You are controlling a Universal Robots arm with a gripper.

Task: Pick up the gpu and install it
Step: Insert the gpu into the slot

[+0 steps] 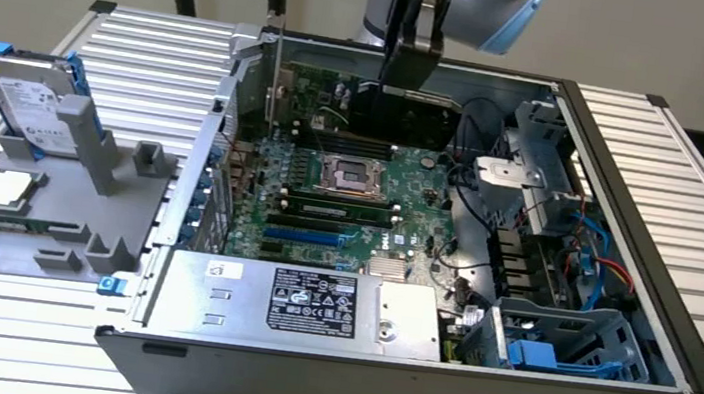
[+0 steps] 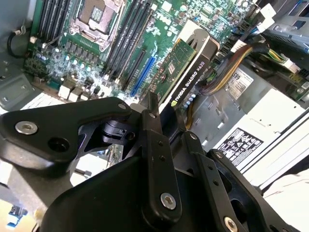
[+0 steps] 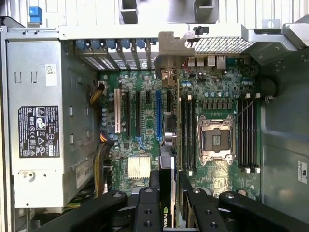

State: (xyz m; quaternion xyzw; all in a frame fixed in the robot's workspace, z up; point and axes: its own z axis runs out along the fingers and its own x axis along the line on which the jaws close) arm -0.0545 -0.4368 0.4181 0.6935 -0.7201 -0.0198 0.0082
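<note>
One black hand (image 3: 167, 182) pinches the gpu (image 2: 189, 72), a finger pressed to each face. Below the hand, the card stands on edge over the motherboard (image 3: 140, 145), just beside a blue slot (image 3: 158, 113). Whether its lower edge touches a slot cannot be told. Farther out, the processor socket (image 3: 216, 140) lies to one side of the hand and the power supply (image 3: 38, 125) to the other. Likely risk: pressing down while the card is tilted or offset could jam its connector or scrape the board.
</note>
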